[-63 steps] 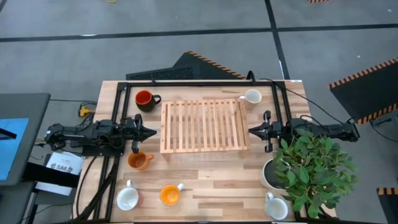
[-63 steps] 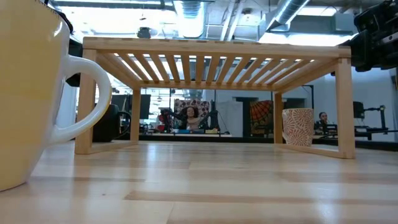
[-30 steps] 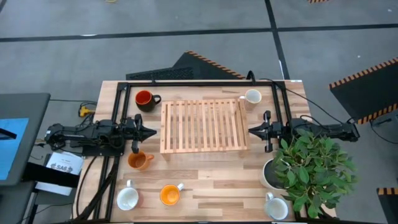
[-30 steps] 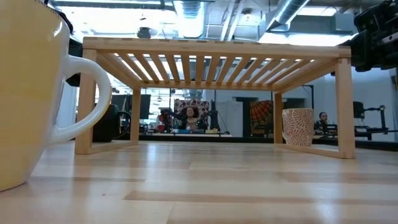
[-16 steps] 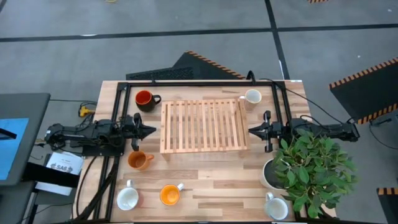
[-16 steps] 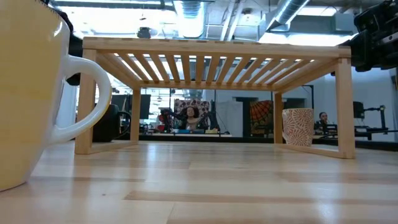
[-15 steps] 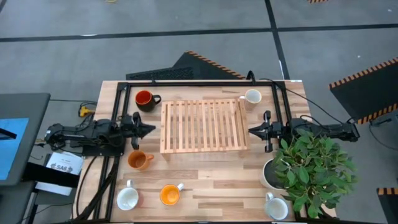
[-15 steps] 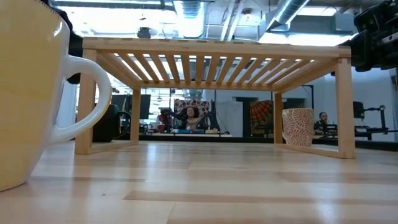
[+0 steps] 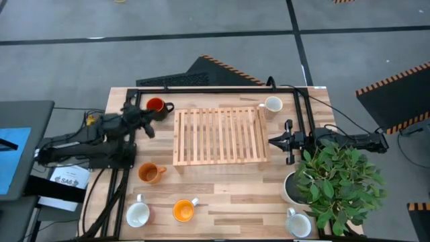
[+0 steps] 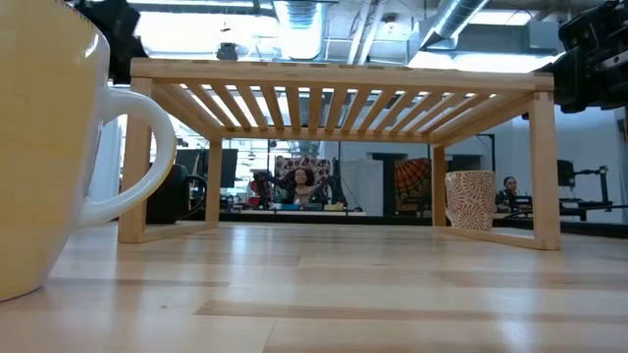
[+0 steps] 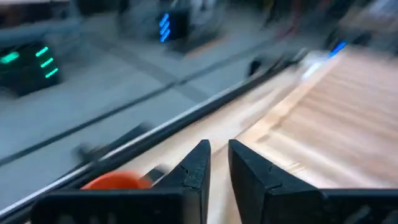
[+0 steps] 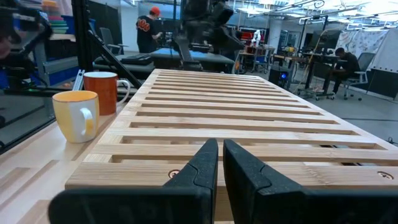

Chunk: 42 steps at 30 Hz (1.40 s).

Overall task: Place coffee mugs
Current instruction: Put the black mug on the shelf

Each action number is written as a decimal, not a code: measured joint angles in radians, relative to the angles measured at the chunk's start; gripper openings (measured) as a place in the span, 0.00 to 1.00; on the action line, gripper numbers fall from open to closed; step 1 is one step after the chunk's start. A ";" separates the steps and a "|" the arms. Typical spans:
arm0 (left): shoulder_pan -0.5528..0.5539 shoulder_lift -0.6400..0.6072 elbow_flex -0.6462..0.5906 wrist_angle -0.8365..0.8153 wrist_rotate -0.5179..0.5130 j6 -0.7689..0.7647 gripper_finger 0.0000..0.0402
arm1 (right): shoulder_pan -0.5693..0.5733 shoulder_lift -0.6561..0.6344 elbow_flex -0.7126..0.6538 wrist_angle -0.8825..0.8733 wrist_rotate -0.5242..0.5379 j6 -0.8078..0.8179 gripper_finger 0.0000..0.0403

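Several coffee mugs stand on the table around a slatted wooden rack (image 9: 219,136). They include a dark one with red inside (image 9: 156,106) at the far left, a white one (image 9: 273,104) at the far right and an orange one (image 9: 150,173) at the left. An orange one (image 9: 183,210) and two white ones (image 9: 138,215) (image 9: 298,224) stand along the near edge. My left gripper (image 9: 146,124) hovers raised beside the dark mug (image 11: 112,180), its fingers a narrow gap apart and empty. My right gripper (image 9: 271,141) rests shut at the rack's right side.
A leafy plant in a white pot (image 9: 336,178) stands at the near right, close under my right arm. A black frame (image 9: 215,89) runs around the table's far part. In the low view a pale mug (image 10: 49,147) fills the left foreground.
My left gripper has risen from its place at the rack's left side. It has swung toward the table's far edge, up beside the dark mug, turning as it went. No mug has moved.
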 joint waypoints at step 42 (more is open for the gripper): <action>0.732 0.797 0.308 -0.390 0.580 0.301 0.38 | 0.000 0.000 0.000 0.000 0.001 0.000 0.13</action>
